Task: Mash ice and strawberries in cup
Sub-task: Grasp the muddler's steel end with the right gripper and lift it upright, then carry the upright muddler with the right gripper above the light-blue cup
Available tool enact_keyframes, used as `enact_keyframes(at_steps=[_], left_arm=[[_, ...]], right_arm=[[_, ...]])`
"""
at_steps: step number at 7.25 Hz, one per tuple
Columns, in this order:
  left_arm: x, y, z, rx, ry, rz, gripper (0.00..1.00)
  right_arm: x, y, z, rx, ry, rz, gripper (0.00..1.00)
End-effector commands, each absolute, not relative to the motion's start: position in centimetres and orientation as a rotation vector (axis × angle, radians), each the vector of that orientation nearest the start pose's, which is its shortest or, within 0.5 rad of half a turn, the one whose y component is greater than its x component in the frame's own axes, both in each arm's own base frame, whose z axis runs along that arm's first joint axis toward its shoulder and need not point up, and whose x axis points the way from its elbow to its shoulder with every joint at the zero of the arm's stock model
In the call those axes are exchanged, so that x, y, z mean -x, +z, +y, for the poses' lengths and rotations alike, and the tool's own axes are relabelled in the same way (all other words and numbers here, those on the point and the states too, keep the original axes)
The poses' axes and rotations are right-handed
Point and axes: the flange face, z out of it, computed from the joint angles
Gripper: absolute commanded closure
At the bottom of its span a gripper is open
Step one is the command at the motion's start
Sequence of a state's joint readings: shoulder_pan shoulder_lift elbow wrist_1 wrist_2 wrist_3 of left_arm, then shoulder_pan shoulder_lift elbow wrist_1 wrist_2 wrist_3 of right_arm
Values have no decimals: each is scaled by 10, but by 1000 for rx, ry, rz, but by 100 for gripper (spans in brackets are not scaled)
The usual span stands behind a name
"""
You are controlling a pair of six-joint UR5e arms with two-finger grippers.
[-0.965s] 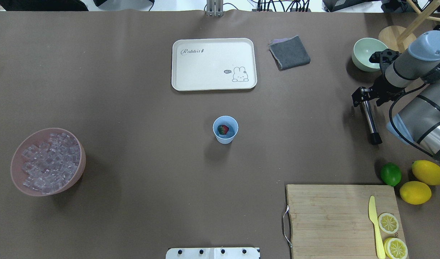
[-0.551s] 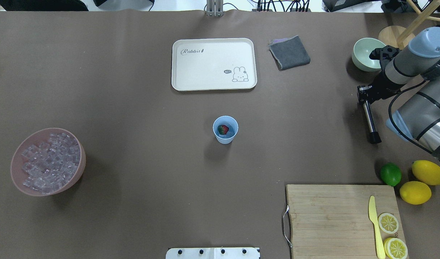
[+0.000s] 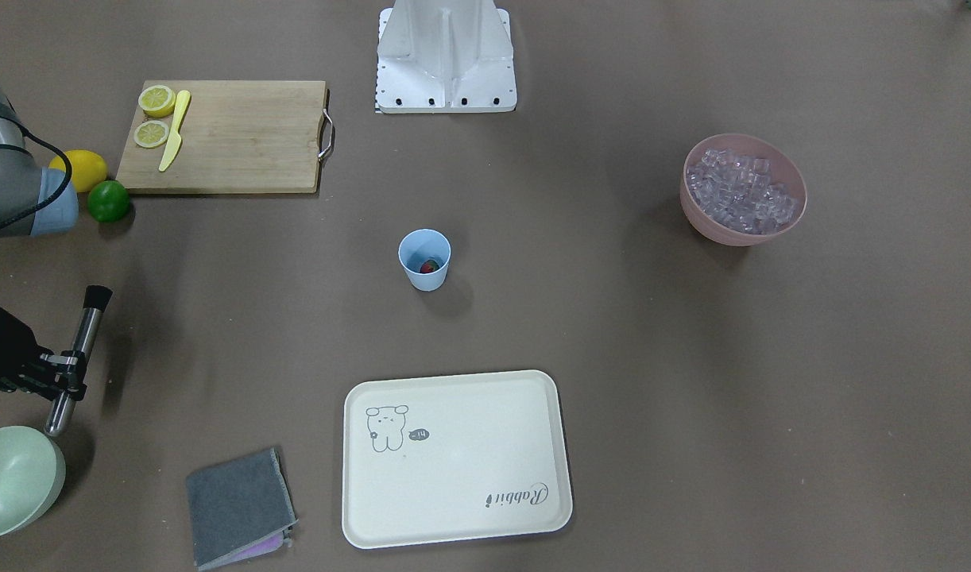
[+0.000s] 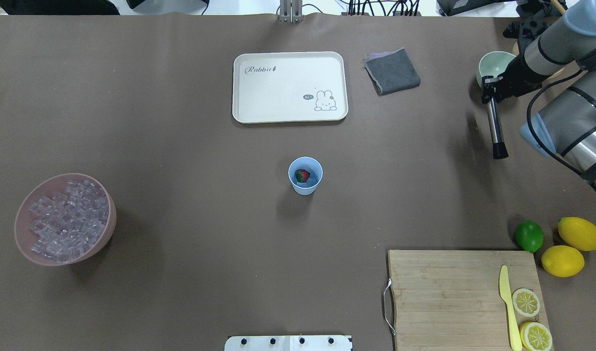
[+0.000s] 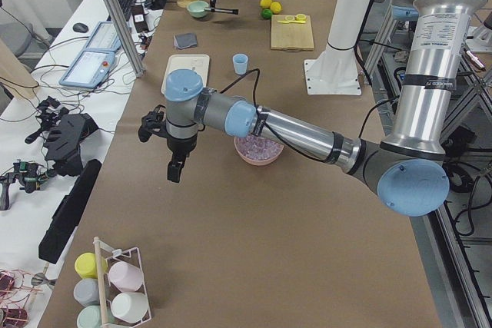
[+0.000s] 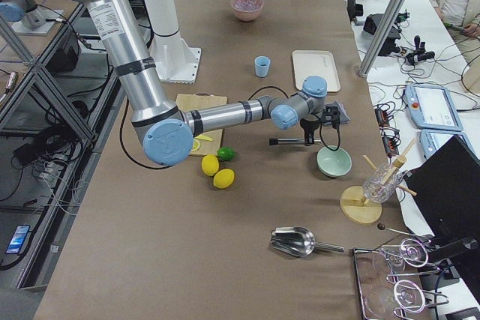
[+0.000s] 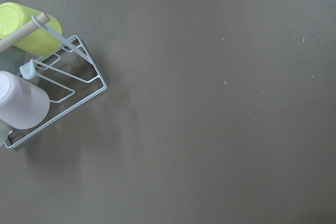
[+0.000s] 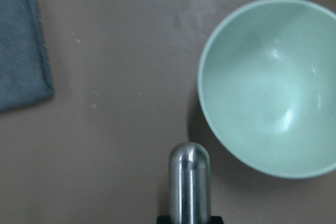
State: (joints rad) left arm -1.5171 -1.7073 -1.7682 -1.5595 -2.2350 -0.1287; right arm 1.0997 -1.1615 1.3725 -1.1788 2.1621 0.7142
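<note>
Cup (image 4: 305, 190) holds strawberry (image 4: 303, 175); right pincer (image 4: 489, 92) clamps what seems a steel muddler (image 4: 495, 127).

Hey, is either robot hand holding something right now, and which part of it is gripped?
The right hand holds a steel masher by its shaft near the rounded end, black head free. The left hand is empty.

A cream rectangular plastic tray (image 4: 289, 87) with a rabbit drawing sat near a folded grey cloth (image 4: 392, 71). A pale-green round bowl (image 4: 489, 64) was right by a shiny steel muddler (image 4: 494, 122) with a black tip. The wooden cutting board (image 4: 449, 292) had a yellow plastic knife (image 4: 507, 307) and two lemon halves (image 4: 526, 302) on it, plus a green lime (image 4: 529, 236) and two whole yellow lemons (image 4: 579, 233) just beside it.
</note>
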Motion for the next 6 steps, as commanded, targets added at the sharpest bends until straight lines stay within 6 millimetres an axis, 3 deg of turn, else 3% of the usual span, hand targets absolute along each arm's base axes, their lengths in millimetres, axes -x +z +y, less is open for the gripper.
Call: enact_keyframes(at_steps=[1, 3, 6], left_arm=[[42, 502, -550, -240, 32, 685, 2], [43, 511, -552, -221, 24, 685, 2], [52, 532, -547, -189, -4, 686, 2]], right_arm=[[241, 382, -665, -310, 18, -871, 100], [263, 277, -638, -481, -68, -943, 100], [295, 162, -549, -648, -98, -1084, 100]])
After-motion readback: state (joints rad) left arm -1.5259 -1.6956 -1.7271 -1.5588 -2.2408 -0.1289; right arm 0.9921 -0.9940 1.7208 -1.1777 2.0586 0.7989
